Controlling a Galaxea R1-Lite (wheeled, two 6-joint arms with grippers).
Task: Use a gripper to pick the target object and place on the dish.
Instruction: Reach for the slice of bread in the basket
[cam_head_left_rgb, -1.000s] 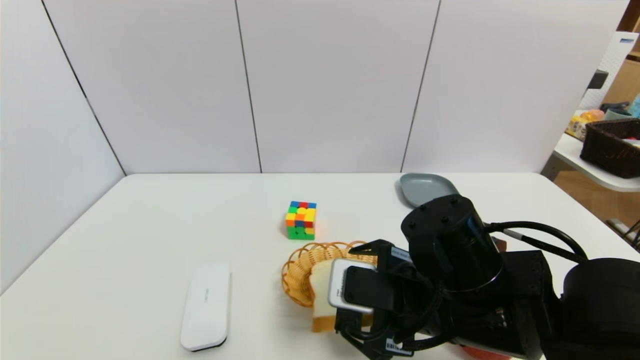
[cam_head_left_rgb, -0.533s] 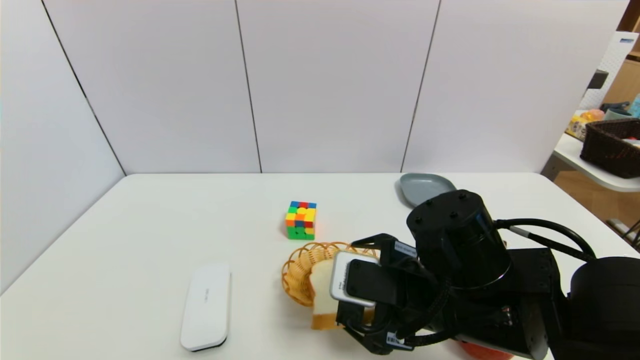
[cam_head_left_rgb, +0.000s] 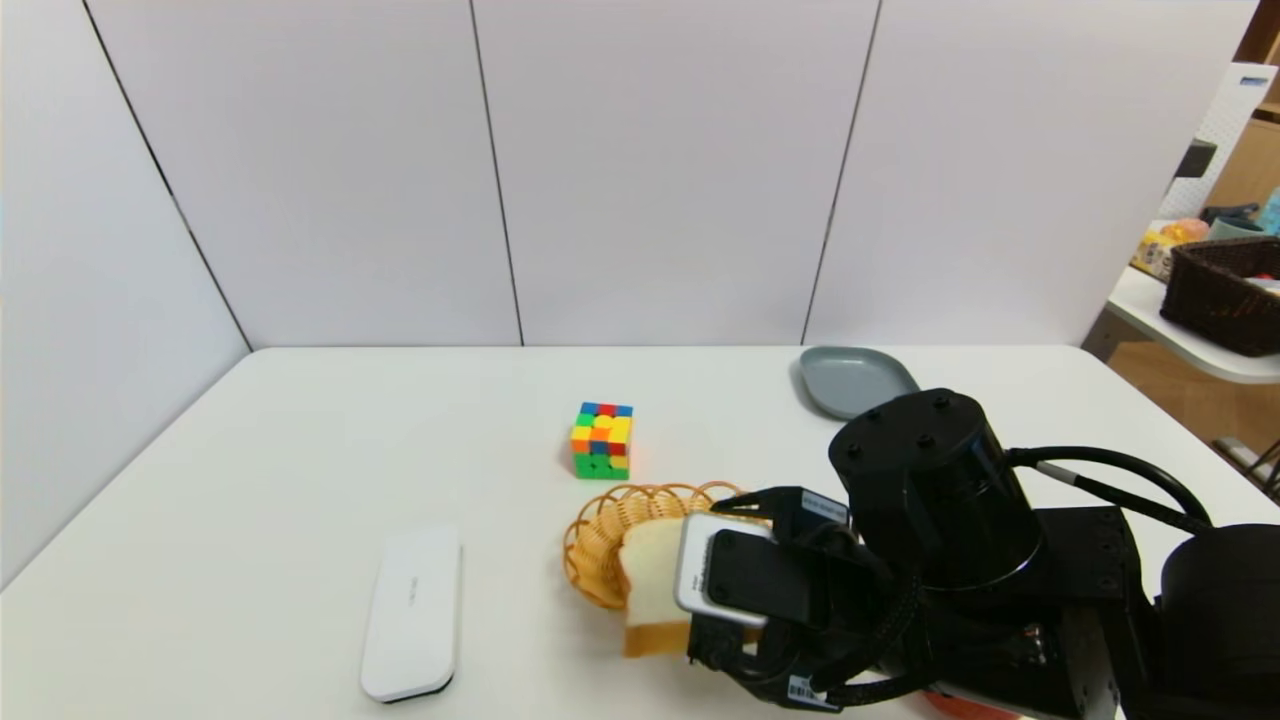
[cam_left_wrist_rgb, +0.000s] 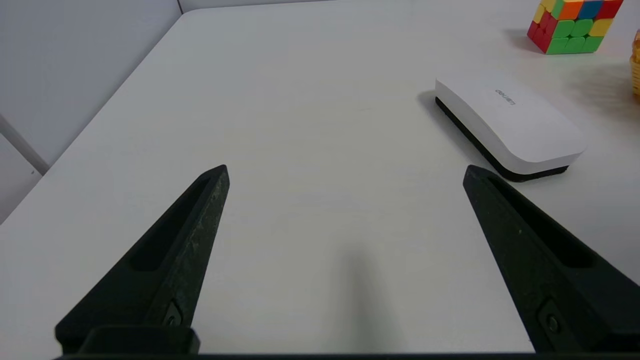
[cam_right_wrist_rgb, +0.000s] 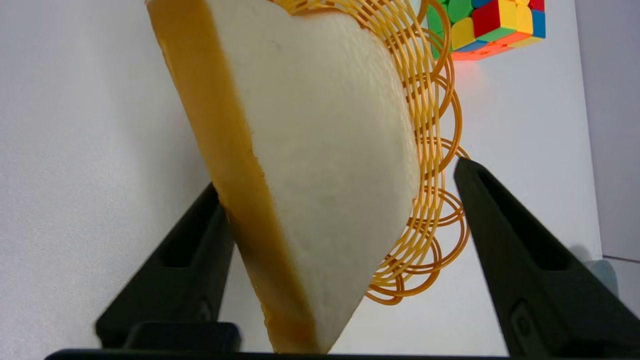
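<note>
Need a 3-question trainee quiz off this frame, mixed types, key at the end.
1. True or false: the bread is on the dish.
2. Multiple choice: which gripper is at the bread?
A) left gripper
B) right gripper
C) both
3. Fill in the blank: the bread leans out over the rim of the ____.

Key: 1 false; 2 B; 3 basket
</note>
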